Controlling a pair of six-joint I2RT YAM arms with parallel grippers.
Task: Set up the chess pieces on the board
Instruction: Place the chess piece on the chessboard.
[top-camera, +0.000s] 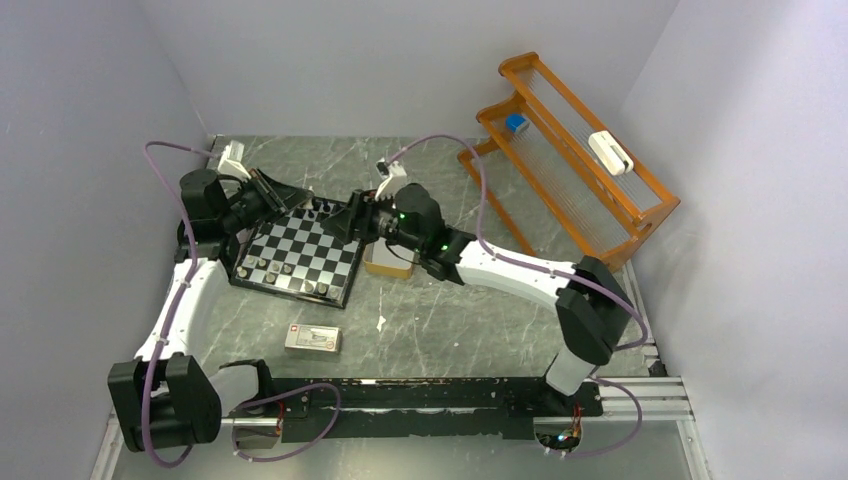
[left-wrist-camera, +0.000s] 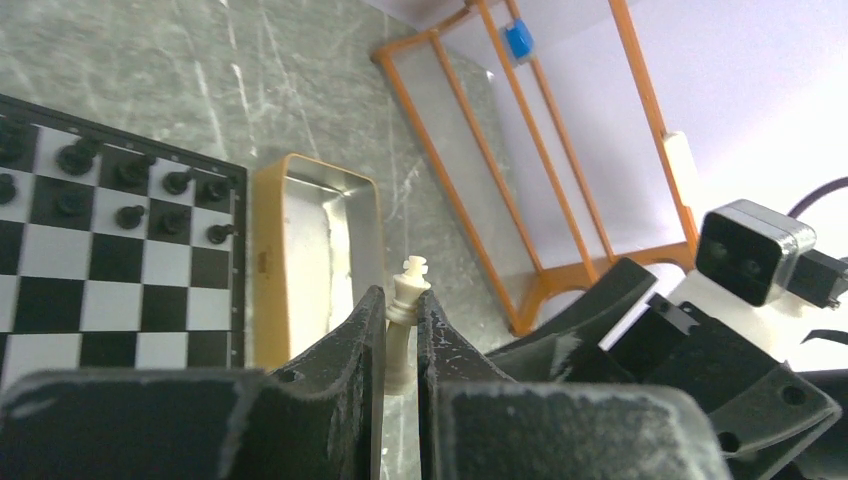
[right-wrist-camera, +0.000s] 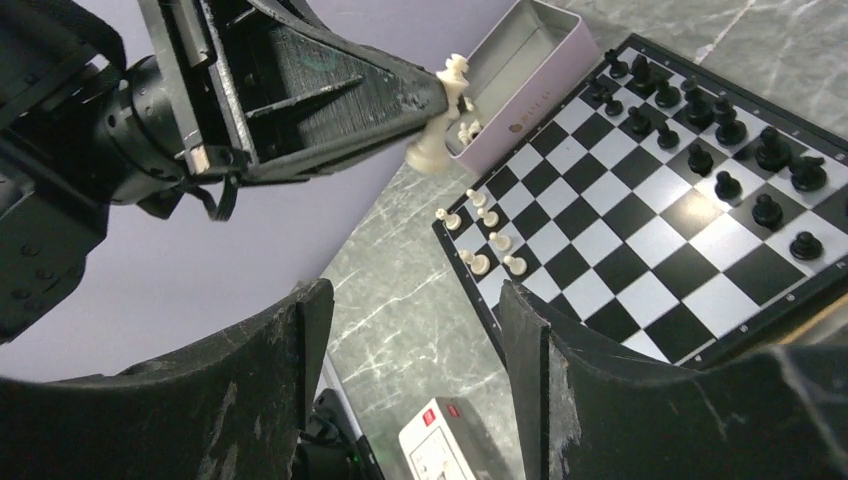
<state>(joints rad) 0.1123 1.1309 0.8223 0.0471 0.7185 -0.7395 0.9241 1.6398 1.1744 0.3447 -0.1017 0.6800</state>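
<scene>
I've got the black pieces (right-wrist-camera: 720, 130) ranked along one side of the board (top-camera: 300, 250) and several white pieces (right-wrist-camera: 490, 235) down, with my left gripper (left-wrist-camera: 400, 300) clamped on a tall white piece (left-wrist-camera: 402, 335) in the air near the board and my right gripper (right-wrist-camera: 410, 300) spread apart and empty, so some of white looks left to place.

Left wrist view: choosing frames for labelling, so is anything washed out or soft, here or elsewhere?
Left wrist: wall at right blown out, white piece fairly sharp. Right wrist: left gripper blurred, board crisp. Top: even light, pieces tiny.
</scene>
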